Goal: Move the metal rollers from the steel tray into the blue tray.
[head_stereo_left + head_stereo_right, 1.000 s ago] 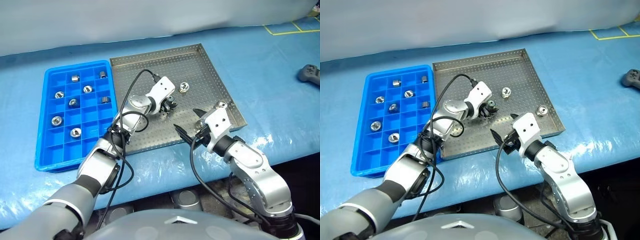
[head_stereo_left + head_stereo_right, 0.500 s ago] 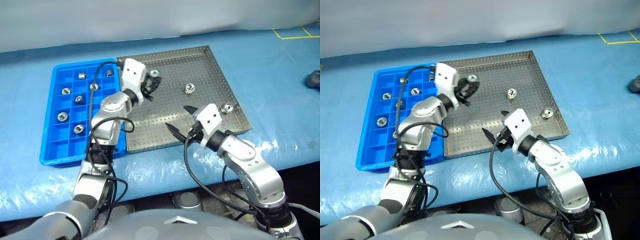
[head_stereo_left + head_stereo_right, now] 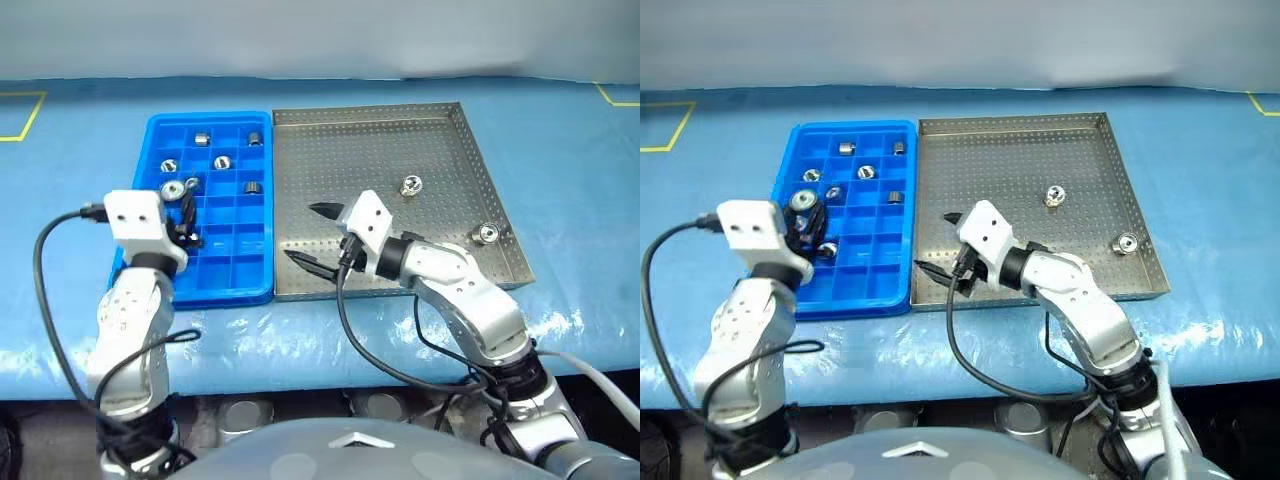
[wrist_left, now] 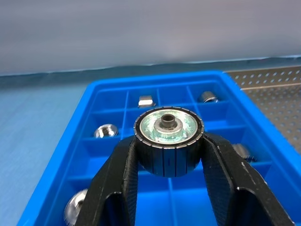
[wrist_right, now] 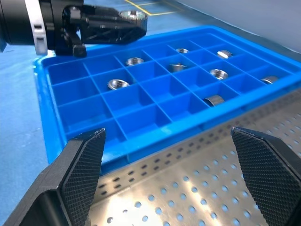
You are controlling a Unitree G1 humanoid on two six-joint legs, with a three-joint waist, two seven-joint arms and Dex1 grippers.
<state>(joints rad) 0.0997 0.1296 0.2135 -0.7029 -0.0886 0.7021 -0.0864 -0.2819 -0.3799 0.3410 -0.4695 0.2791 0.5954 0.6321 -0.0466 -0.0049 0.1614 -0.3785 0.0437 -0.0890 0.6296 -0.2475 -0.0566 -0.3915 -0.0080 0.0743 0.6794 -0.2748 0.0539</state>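
My left gripper (image 4: 169,141) is shut on a metal roller (image 4: 168,136), a ribbed cylinder with a shiny face and a centre hole. It holds the roller level above the near-left compartments of the blue tray (image 3: 215,295). Several rollers lie in the blue tray's cells, one of them a far roller (image 3: 201,138). Two rollers rest on the steel tray (image 3: 380,150): one mid-right (image 3: 411,185), the other near the right rim (image 3: 486,233). My right gripper (image 3: 312,237) hangs open and empty over the steel tray's near-left corner, pointing toward the blue tray (image 5: 141,117).
Both trays sit side by side, touching, on a blue-covered table (image 3: 560,130). Yellow tape marks (image 3: 22,112) lie at the far left. The table's front edge runs just below the trays. A pale backdrop (image 3: 320,40) closes the far side.
My left gripper closed on a roller in the steel tray and carried it left to above the blue tray. My right gripper moved left, still open. The head camera panned left.
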